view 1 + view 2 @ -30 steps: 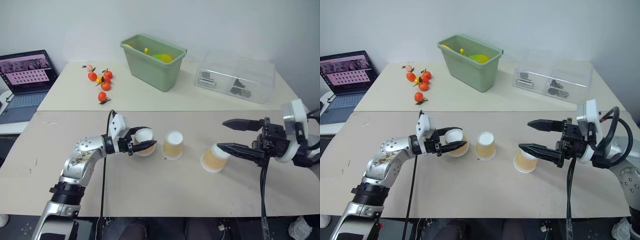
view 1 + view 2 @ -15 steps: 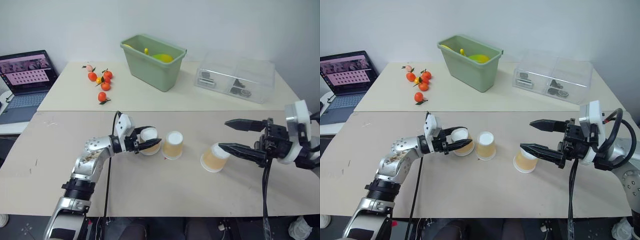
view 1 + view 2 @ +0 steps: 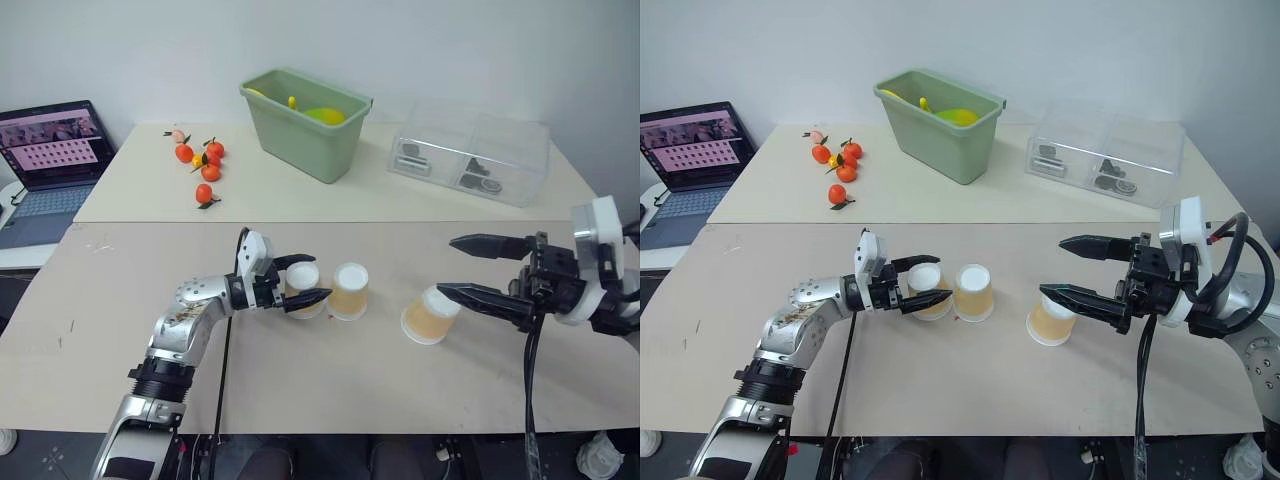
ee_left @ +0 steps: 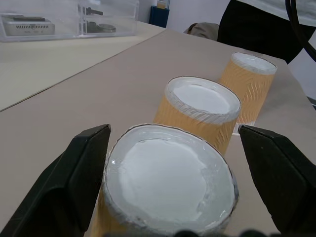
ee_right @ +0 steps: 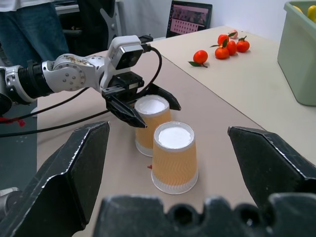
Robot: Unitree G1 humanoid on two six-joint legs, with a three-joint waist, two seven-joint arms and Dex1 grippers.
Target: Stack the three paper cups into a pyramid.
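Three tan paper cups stand upside down in a row on the near table. The left cup [image 3: 303, 290] sits close beside the middle cup [image 3: 348, 291], and the right cup [image 3: 430, 316] stands apart from them. My left gripper [image 3: 308, 281] is open with a finger on each side of the left cup; in the left wrist view both fingers [image 4: 74, 177] stand clear of that cup [image 4: 170, 187]. My right gripper [image 3: 447, 266] is open, hovering level just above the right cup, lower finger over its top.
On the far table are a green bin [image 3: 308, 122], a clear plastic box [image 3: 470, 155] and several tangerines [image 3: 205, 165]; a laptop [image 3: 50, 150] sits on a separate surface to its left. A person [image 5: 29, 24] stands beyond the table's left side.
My left gripper carried the left cup to the right, up beside the middle cup, then opened and let go of it. The right gripper stayed still.
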